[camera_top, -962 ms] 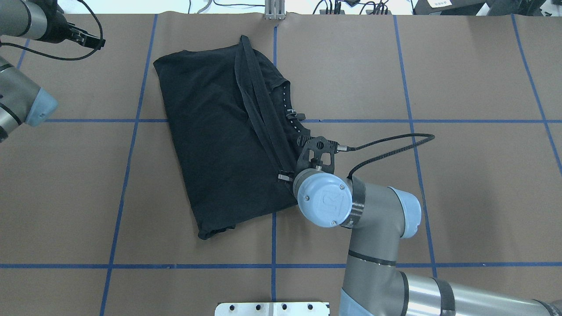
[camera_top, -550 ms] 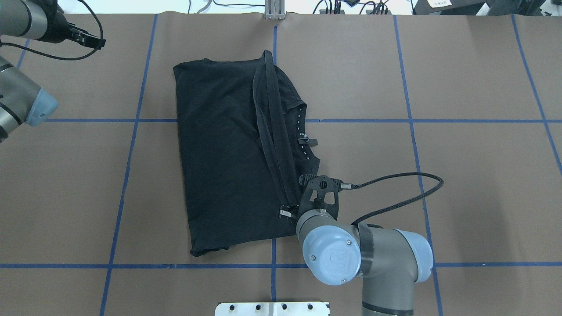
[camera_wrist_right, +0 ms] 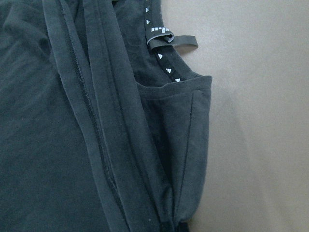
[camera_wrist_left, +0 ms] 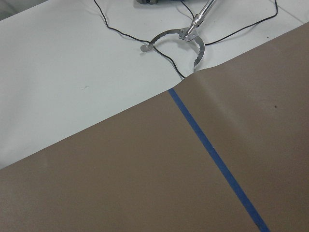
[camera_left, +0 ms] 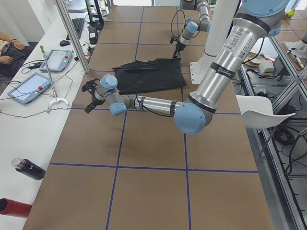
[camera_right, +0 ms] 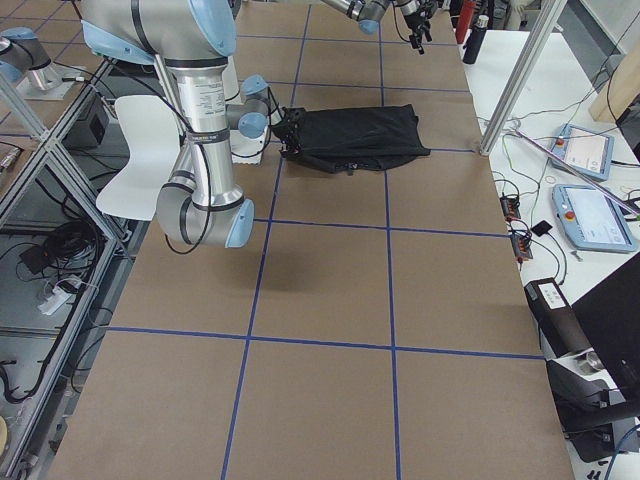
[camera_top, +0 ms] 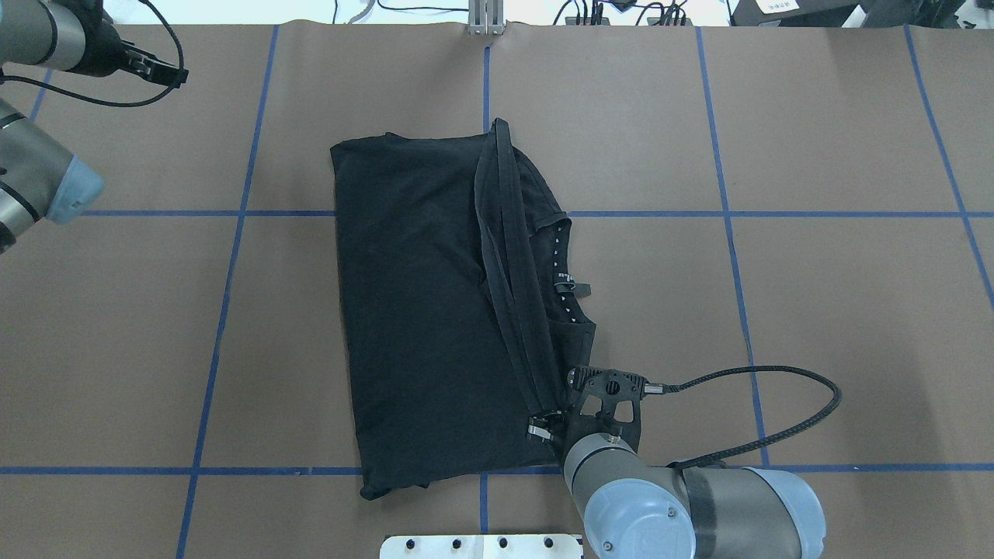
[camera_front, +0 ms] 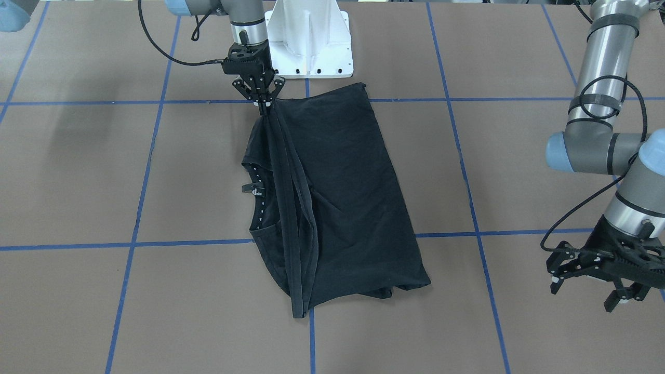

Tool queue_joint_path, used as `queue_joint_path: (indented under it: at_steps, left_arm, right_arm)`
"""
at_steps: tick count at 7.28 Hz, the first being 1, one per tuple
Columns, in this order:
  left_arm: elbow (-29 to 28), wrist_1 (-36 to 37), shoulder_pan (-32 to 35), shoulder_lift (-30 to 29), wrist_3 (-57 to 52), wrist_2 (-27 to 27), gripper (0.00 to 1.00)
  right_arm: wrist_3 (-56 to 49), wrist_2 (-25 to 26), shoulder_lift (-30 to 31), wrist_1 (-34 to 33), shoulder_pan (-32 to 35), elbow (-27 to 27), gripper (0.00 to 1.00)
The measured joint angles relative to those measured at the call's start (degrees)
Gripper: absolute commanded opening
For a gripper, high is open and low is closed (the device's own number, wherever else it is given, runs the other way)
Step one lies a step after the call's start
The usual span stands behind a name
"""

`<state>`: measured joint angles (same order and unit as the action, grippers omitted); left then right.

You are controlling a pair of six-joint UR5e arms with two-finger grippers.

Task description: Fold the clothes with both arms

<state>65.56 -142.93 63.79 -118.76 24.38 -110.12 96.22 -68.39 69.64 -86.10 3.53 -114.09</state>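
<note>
At the desk's (camera_top: 776, 326) ten o'clock corner the left hand (camera_front: 584, 293) is hovering with its fingers spread, holding nothing, probably waiting clear of the cloth. The black T-shirt (camera_top: 419, 310) is lying mid-desk: soft matte jersey, roughly rectangular. At its five o'clock corner the right hand (camera_top: 543, 428) is pinching a stitched hem, drawing it into a taut narrow band running toward twelve o'clock, likely to carry that side across. At three o'clock the collar (camera_top: 562, 272) is showing white-dotted tape.
</note>
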Motion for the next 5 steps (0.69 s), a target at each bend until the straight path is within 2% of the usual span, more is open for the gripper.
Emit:
queue_joint_path:
  at_steps: [1,2,3,5]
  left_arm:
    - [0.0,0.0,-0.2,-0.1,0.0,0.0,1.00]
    - [-0.1,0.0,-0.4,-0.1,0.0,0.0,1.00]
    - [-0.1,0.0,-0.6,-0.1,0.0,0.0,1.00]
    - [-0.1,0.0,-0.7,-0.2,0.1,0.0,1.00]
  right_arm:
    - [1.2,0.9,0.3,-0.6,-1.2,-0.6,0.00]
    - [2.3,1.7,0.5,-1.5,-2.4,-1.1,0.14]
    - [2.7,2.2,0.5,-2.0,-3.2,-1.4,0.99]
    - [2.4,2.0,0.5,-2.9,-3.0,-2.7,1.00]
